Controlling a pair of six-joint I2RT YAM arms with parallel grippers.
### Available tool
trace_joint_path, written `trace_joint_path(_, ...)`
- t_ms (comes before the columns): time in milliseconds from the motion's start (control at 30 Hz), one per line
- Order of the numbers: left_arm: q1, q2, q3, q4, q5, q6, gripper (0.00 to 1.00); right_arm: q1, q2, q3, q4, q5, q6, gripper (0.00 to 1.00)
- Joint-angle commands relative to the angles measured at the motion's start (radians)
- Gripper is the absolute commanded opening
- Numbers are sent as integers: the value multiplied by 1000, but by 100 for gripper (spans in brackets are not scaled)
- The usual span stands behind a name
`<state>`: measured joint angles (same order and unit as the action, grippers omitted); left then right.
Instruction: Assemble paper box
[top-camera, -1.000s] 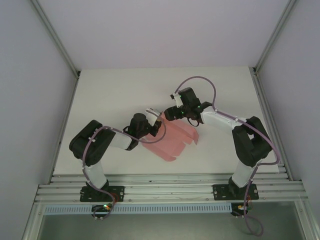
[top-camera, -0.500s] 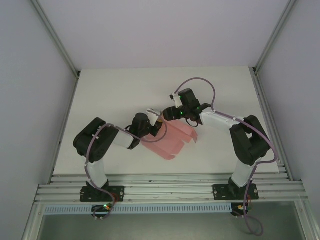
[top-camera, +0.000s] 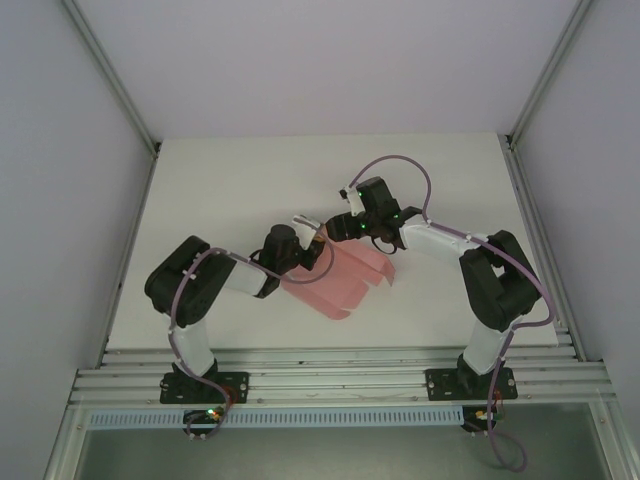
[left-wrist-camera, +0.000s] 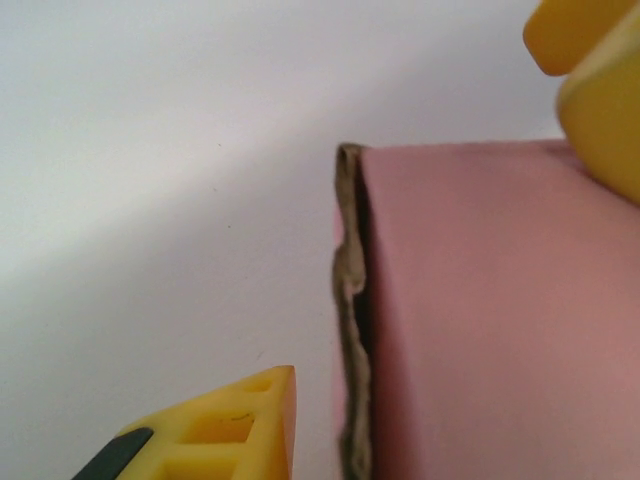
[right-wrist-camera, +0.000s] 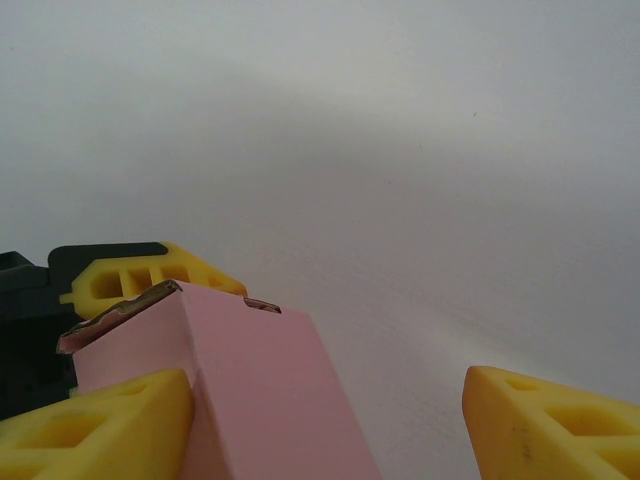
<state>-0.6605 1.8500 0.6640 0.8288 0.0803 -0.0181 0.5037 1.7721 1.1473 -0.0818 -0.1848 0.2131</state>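
The paper box (top-camera: 340, 280) is a pale pink card lying partly folded in the middle of the table, one panel raised. In the left wrist view its brown cut edge (left-wrist-camera: 350, 320) stands upright, a small gap away from my left finger (left-wrist-camera: 230, 430). My left gripper (top-camera: 308, 228) is open at the card's far left corner. My right gripper (top-camera: 333, 226) meets it there from the right, also open. The pink panel (right-wrist-camera: 260, 400) rises between the right fingers and rests against the left one (right-wrist-camera: 100, 425). The right fingertip (right-wrist-camera: 550, 425) stands well clear.
The white table (top-camera: 230, 190) has bare room to the left, the right and behind the card. Grey walls (top-camera: 60, 200) close in both sides. An aluminium rail (top-camera: 340, 375) runs along the near edge by the arm bases.
My left gripper has parted its jaws from the card's edge. The right gripper has shifted slightly left towards it. The card has stayed in place.
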Motion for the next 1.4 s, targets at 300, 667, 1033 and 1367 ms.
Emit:
trace_joint_path(300, 1, 47, 63, 56, -103, -22, 0, -3, 43, -66, -121, 50, -2, 72)
trace_joint_path(667, -9, -89, 8, -48, -319, -103, 0, -29, -153, -89, -110, 228, 29, 100)
trace_joint_path(1033, -10, -245, 23, -262, -381, -209, 0, -35, -456, -234, -162, 443, 13, 100)
trace_joint_path(1367, -14, -311, 40, -361, -253, -268, 0, -44, -433, -282, -60, 324, -12, 100)
